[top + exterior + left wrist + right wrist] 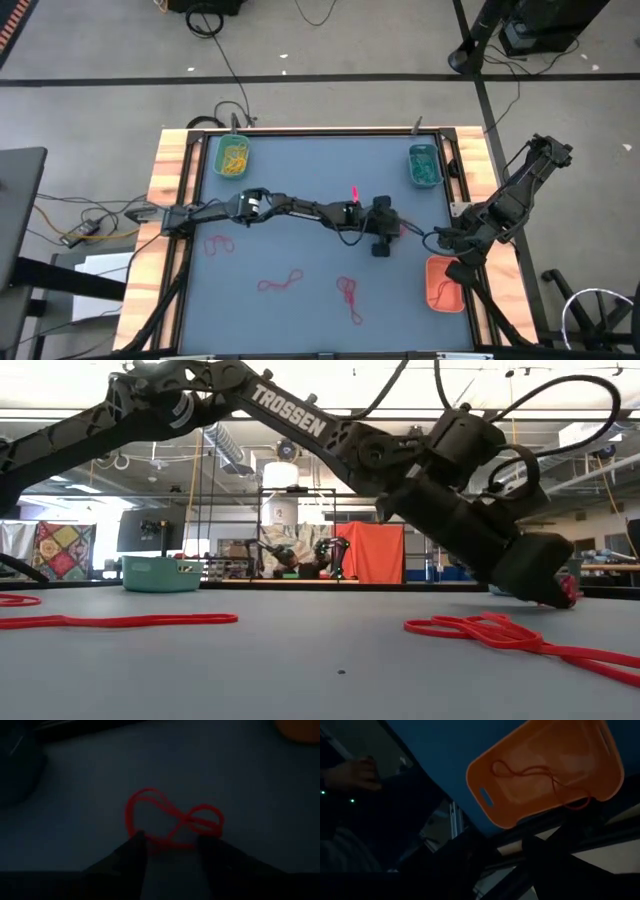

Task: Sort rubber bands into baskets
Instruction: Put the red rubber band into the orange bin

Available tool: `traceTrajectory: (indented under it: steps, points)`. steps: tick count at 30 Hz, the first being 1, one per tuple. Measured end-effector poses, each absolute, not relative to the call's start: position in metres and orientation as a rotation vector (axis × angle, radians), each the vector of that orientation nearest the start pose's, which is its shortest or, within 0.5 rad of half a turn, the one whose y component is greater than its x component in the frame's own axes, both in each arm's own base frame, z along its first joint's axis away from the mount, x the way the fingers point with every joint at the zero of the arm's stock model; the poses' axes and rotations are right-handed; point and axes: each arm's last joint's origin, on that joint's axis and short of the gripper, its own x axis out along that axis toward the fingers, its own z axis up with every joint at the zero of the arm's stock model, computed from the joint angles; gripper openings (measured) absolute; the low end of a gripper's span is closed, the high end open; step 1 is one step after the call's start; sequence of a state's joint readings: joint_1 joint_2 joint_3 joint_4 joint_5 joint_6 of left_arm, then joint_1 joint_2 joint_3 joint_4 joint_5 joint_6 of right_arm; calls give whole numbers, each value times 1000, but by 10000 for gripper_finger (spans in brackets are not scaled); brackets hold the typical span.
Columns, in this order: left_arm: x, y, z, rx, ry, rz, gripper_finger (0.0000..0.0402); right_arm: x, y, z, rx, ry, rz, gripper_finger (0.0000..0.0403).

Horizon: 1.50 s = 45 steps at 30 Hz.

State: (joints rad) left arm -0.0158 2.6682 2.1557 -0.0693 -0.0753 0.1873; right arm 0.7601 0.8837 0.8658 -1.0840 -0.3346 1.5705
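You are working on a dark blue-grey table (300,220) framed in pale wood, with cables trailing on the grey floor around it.

From the high view, you can judge the sort as partly done. The green basket (232,157) at the far left corner holds yellow bands, the teal basket (424,165) at the far right holds teal ones, and the orange-red basket (443,284) by the right edge has at least one red band in it. Left on the table are red rubber bands: one loop (217,244) at the near left, a twisted one (281,283) near the middle, and a tangle (349,296) to its right. Your left arm reaches across the middle, its left gripper (381,240) down over the right half; the right arm is folded back off the table's right edge, above the orange-red basket.

In the low view, the left arm slopes down from the upper left to its tip at the tabletop, beside something red (568,592).

In the left wrist view, the two dark fingers (131,855) stand apart, holding nothing, with a red figure-eight band (172,821) lying flat just ahead of them.

In the right wrist view, the right gripper (507,852) waits with fingers parted and empty, looking down on the orange-red basket and its red band (530,772).
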Motion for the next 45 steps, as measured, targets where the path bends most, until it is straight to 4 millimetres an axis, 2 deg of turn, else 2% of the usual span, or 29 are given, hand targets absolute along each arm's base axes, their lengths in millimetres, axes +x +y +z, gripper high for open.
traceTrajectory:
  steps: [3,9,15,18,21,23,25,33,36,41,45]
  points:
    - [579,-8,104,238,569,-45,143,96,104,278,1019,1576,-114,199]
    - [580,-9,103,203,552,-50,17,96,105,278,1021,1578,-114,199]
    - [579,-9,109,10,562,5,7,96,104,278,1007,1567,-111,199]
    - [577,-13,130,-70,540,25,4,98,103,278,958,1494,-119,199]
    - [570,-19,175,-127,499,13,3,101,100,277,855,1365,-128,199]
    - [564,-26,209,-132,444,-39,2,103,98,277,765,1273,-132,200]
    - [557,-32,235,-122,413,-91,2,105,96,277,683,1194,-143,200]
    - [522,-42,315,-121,364,-188,1,111,90,279,485,995,-190,201]
    - [515,-42,325,-121,370,-195,1,116,91,282,479,904,-199,201]
    - [507,-42,331,-127,413,-196,1,128,96,293,476,722,-138,201]
    - [504,-41,325,-131,488,-190,1,134,95,299,477,626,-158,200]
